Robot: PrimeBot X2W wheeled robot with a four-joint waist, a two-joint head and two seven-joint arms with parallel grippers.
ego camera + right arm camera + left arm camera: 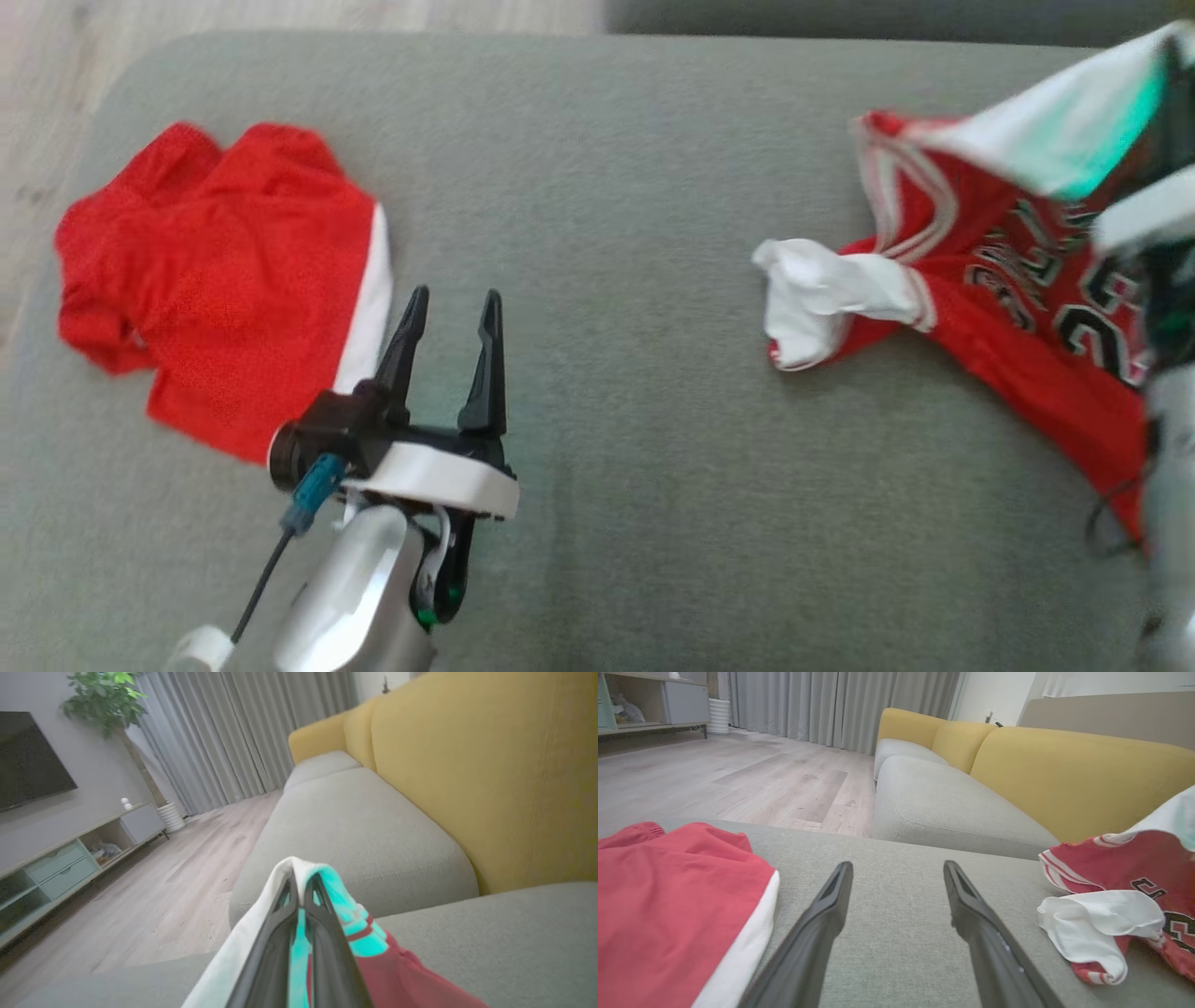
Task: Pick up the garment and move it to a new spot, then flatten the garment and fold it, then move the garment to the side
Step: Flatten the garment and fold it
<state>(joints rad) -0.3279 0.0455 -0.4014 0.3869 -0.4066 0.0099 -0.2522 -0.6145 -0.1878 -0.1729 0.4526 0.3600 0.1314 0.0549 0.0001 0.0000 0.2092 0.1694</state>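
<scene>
The garment (1008,308) is a red jersey with black lettering, white trim and a white sleeve (822,289), lying crumpled at the right of the grey cushion (607,168). One white-and-teal edge of it is lifted off the cushion. My right gripper (299,879) is shut on that edge, with cloth draped over both fingers and the red body (411,975) hanging below. My left gripper (456,299) hovers open over the cushion's middle left, holding nothing. Seen from the left wrist, its fingers (831,905) point across bare cushion, with the jersey (1134,868) to their right.
Red shorts (215,280) with a white side stripe lie flat at the cushion's left, just left of my left gripper, and appear again as shorts (668,905). A yellow sofa back (1064,774) and grey seat (364,826) stand beyond. Wooden floor (738,779) lies past the cushion's edge.
</scene>
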